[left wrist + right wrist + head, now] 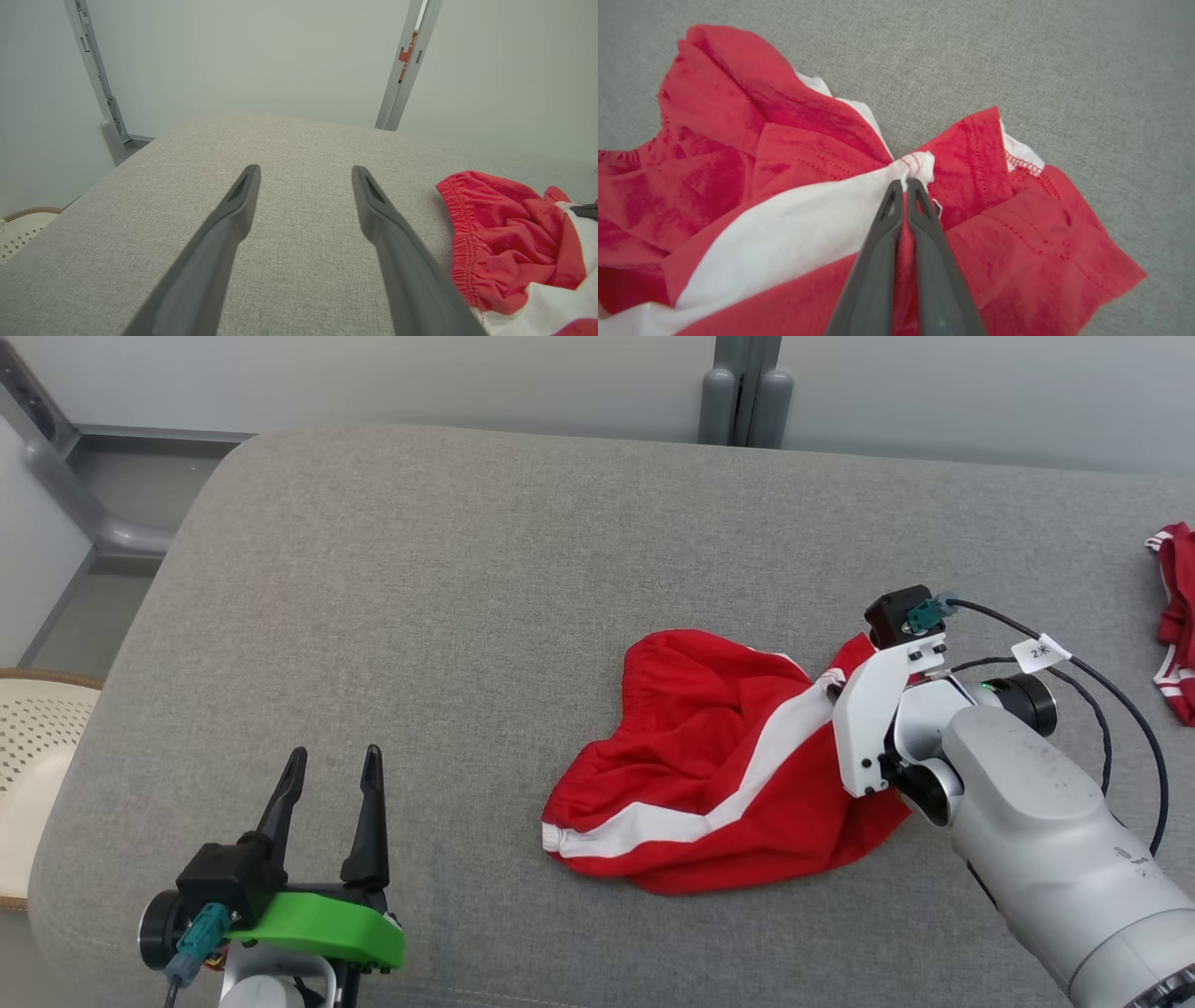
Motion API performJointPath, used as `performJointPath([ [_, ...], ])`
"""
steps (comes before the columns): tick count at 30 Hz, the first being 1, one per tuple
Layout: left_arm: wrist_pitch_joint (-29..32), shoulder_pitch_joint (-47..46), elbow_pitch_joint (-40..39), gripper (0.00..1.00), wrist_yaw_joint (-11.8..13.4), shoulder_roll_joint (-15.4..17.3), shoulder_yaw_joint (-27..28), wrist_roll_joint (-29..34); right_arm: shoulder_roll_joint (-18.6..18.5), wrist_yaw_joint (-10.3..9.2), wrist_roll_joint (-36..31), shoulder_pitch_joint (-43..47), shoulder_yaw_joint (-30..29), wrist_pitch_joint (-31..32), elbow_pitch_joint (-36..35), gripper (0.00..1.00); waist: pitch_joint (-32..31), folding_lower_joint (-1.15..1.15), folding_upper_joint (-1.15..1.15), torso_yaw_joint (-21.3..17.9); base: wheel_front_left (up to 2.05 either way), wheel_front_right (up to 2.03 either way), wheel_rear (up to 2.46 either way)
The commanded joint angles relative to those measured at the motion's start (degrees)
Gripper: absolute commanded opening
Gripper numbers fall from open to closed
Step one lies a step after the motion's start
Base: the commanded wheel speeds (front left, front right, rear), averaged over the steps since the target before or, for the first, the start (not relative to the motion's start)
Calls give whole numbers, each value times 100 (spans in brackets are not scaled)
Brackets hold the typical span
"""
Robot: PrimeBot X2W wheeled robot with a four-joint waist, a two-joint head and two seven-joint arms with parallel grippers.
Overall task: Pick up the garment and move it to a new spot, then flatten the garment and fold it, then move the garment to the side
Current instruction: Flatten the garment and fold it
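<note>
Red garment point(719, 775) lies central on the cushion point(448, 569), white stripe point(784, 242) pinched by right hand point(905, 184); left hand point(334, 756) spread wide.

Silver R arm point(1055, 821), green-bracketed L gripper point(336, 751), 2 black cables point(1120, 695)

The left claw point(335, 756) sits low, its two dark fingers point(372, 812) spread wide and pointing up. The right claw point(904, 183) is pinched tight on the garment point(784, 233), its pale arm point(1055, 821) stretched forward.

Grey cushion point(420, 616): red shorts point(709, 775), second red garment point(1178, 625).
</note>
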Motion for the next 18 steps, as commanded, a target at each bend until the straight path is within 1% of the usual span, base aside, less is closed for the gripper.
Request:
performJointPath([
  [1,0,-45,5,100,-20,-7,18,-5,-52,-12,52,-63,30,-147,-22,0,-28,0,0,-34,0,0,0],
  [8,0,167,-12,100,-21,-12,133,33,-253,-12,-46,-1,136,-1526,-305,0,-241,0,0,-276,0,0,0],
  [14,0,332,-39,100,-20,-12,188,78,-393,-12,-43,416,100,-2426,-638,0,-401,0,0,-616,0,0,0],
  [18,0,432,-32,100,-21,-15,204,94,-506,-12,-47,943,-82,-2832,-962,0,-479,0,0,-864,0,0,0],
])
